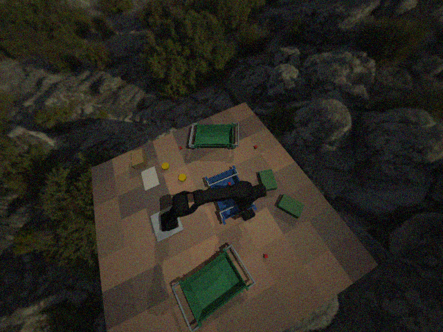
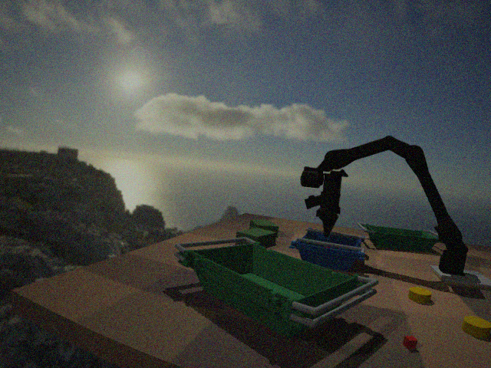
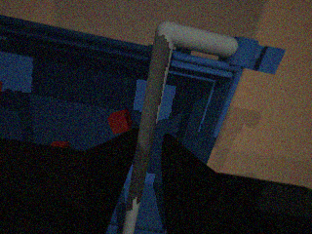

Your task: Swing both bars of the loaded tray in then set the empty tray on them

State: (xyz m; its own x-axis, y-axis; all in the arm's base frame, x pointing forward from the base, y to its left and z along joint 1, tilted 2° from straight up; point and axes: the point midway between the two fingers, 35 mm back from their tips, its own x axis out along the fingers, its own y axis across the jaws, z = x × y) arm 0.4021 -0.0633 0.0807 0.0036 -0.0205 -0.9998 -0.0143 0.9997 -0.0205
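The loaded blue tray stands upright, with red blocks such as this one inside. Its far bar lies in over the tray, as does the bar near my gripper, which crosses inside the end wall. My gripper points down over that end, narrowly open, its fingertips on either side of the bar with small gaps. Two green trays look empty, bars out over their ends: a near one and a farther one. The arm hides the blue tray's middle in the top view.
Two green blocks lie beside the blue tray. Two yellow discs, a white plate and a tan block lie on the arm base's side. A small red cube lies near the near green tray.
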